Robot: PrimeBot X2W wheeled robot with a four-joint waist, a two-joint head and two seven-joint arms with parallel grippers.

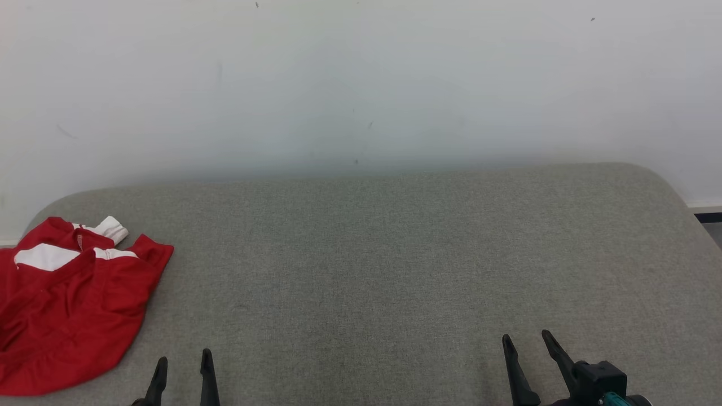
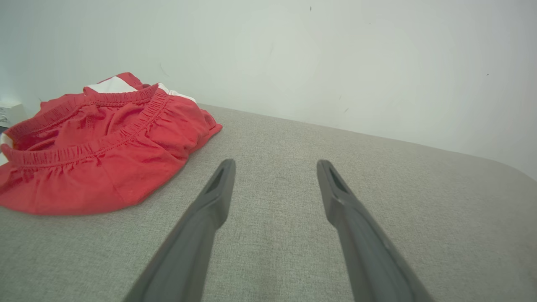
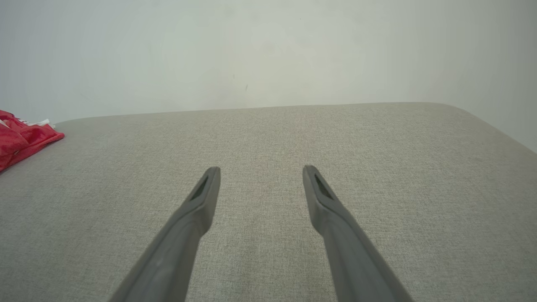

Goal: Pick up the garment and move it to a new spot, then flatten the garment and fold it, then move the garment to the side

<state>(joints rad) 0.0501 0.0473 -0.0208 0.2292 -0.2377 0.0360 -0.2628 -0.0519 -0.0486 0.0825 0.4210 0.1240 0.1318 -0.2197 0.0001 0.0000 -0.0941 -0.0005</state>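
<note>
The red garment lies bunched at the left edge of the grey bench, maybe hanging off. Our left pincer and right pincer are spread wide and empty near us, so we can reach over and grab it.

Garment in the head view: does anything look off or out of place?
The red garment lies crumpled at the far left of the grey surface, waistband bunched, white parts showing. No tear or spill visible.
</note>
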